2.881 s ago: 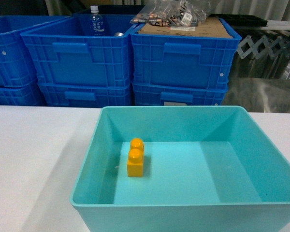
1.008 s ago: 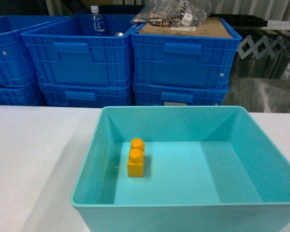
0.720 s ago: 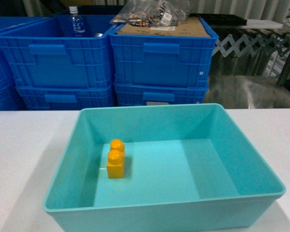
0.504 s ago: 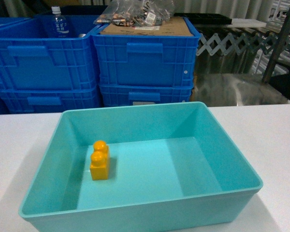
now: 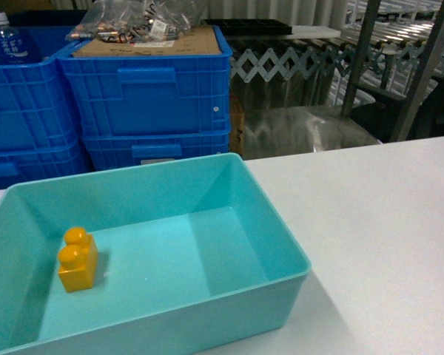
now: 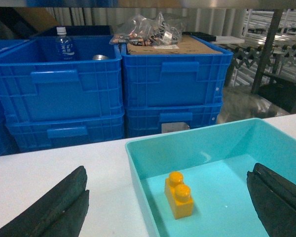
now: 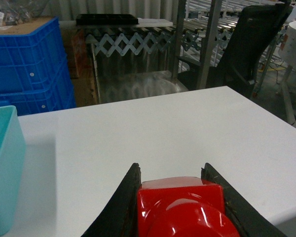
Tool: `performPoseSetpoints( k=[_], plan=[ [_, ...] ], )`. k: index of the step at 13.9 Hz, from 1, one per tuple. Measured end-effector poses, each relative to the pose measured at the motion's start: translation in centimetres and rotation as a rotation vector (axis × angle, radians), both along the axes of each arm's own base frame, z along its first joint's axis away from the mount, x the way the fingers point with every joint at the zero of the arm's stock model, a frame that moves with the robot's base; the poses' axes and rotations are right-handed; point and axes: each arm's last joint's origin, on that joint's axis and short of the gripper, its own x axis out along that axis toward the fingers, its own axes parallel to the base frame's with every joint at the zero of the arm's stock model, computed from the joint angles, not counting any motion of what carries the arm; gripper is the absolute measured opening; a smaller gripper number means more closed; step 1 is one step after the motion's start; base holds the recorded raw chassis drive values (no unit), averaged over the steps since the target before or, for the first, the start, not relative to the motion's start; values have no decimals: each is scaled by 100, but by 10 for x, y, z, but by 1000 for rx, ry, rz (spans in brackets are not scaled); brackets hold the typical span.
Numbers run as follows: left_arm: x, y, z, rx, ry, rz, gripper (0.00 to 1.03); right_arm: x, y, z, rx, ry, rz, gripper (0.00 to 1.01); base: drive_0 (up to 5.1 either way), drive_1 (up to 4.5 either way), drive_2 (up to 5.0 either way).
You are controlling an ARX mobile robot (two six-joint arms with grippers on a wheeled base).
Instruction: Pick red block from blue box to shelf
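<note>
Right hand (image 7: 180,197) clamped on the red block (image 7: 185,210), dark fingers (image 7: 122,207) pressed against both of its sides, raised above the white bench (image 7: 153,133) and well clear of the blue box (image 7: 2,163), whose corner shows at the left edge of the right wrist view. Glossy, stud facing the camera there; not seen in the head view.

Left hand (image 6: 170,207) spread wide apart, nothing between the fingers (image 6: 54,207), one over the bench (image 6: 54,163) to the left of the box (image 6: 138,158), the other over the box interior at the right edge.

Resting on the bench (image 5: 385,222) at the lower left of the head view, the box (image 5: 281,237) with sloping walls and a plain rim. Inside it, near the left wall on the floor, an upright yellow brick (image 5: 77,259) with two studs; same brick (image 6: 179,194) seen between the open fingers in the left wrist view.

Behind the bench, stacked dark blue crates (image 5: 152,96), the top one capped with cardboard (image 5: 155,43) and a clear bag of small items (image 5: 126,18). A water bottle (image 6: 63,44) standing in the neighbouring crate. Farther right, slim metal uprights of the shelf (image 5: 359,59) and a folding lattice barrier (image 5: 281,63). A dark chair (image 7: 251,44) beyond the bench in the right wrist view.
</note>
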Motion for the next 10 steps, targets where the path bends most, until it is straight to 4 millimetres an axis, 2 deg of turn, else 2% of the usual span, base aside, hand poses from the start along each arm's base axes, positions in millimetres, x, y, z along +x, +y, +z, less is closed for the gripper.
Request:
performPoseSetpoints(
  k=[10],
  plan=[
    [0, 0, 0, 0, 0, 0, 98, 0, 0, 0, 0, 0, 0, 28, -144, -144, -144]
  ],
)
